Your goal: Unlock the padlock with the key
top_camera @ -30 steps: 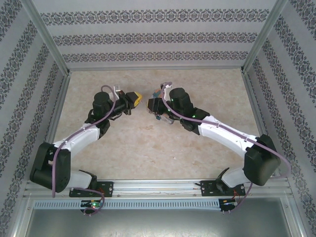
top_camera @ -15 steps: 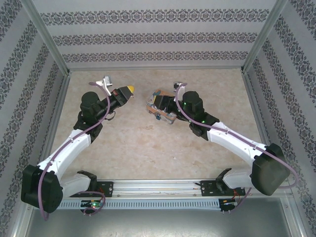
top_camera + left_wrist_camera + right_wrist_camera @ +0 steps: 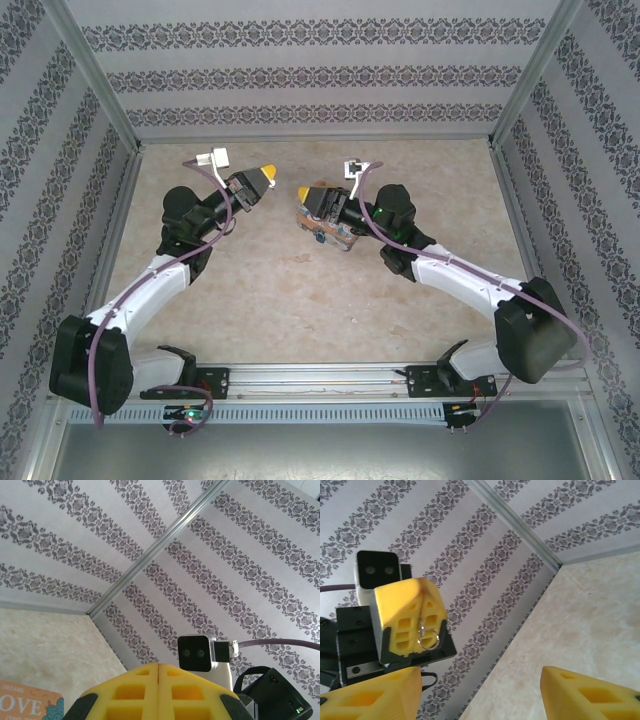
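My left gripper (image 3: pixel 264 181) hangs above the table's far left, its yellow fingers pressed together (image 3: pixel 158 666). In the right wrist view the left gripper (image 3: pixel 422 596) faces me. A small silvery key ring (image 3: pixel 428 635) dangles from its closed seam, and the key's blade is hidden between the pads. My right gripper (image 3: pixel 308 194) hovers over the far end of the orange-and-blue "LOVE" tin (image 3: pixel 328 228) and stands open (image 3: pixel 480 680), nothing between its fingers (image 3: pixel 375 692). The small blue-teal padlock is at the tin's near edge.
The tin's "LOVE" corner (image 3: pixel 27 705) shows at the lower left of the left wrist view. The right arm's wrist camera (image 3: pixel 197 652) faces the left gripper. Patterned walls and aluminium posts (image 3: pixel 520 85) close in the beige table (image 3: pixel 300 300).
The left gripper rose and turned toward the right gripper. The right wrist rolled and lifted over the tin's far end. The tin has hardly moved.
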Controlling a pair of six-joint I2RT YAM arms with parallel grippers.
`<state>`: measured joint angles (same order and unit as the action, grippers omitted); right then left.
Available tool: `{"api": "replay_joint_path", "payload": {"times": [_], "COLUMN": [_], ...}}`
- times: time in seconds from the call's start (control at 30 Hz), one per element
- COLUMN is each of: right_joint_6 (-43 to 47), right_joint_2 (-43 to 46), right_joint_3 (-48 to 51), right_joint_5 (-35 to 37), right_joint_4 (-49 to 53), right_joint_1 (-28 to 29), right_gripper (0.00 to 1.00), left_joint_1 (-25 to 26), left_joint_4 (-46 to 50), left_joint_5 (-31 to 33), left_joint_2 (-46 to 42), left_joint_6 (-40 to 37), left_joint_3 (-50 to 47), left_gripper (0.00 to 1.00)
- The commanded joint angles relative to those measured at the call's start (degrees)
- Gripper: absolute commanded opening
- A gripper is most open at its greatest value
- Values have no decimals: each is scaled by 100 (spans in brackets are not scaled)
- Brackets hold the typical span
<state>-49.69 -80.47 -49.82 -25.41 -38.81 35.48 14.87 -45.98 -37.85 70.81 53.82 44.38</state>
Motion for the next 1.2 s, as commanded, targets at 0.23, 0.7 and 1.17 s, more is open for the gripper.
{"api": "replay_joint_path", "payload": {"times": [0.23,0.7,1.17], "right_joint_6": [21,-93,-217], "right_joint_2": [-372,-872,-1112], "right_joint_3": [-444,-1075,-1280], "right_joint_5": [-392,-628,-705], "right_joint_4": [-567,-562,-523], "right_joint_1": [235,399,420], "right_gripper": [61,43,8], "left_joint_1": [-54,-53,-51], "left_joint_4": [-789,-899,-1058], "left_joint_5": [-395,-442,-452], "left_joint_2": [152,245,280], "left_joint_6": [409,484,531], "left_joint_3": [126,83,22], "left_gripper": [0,0,0]}}
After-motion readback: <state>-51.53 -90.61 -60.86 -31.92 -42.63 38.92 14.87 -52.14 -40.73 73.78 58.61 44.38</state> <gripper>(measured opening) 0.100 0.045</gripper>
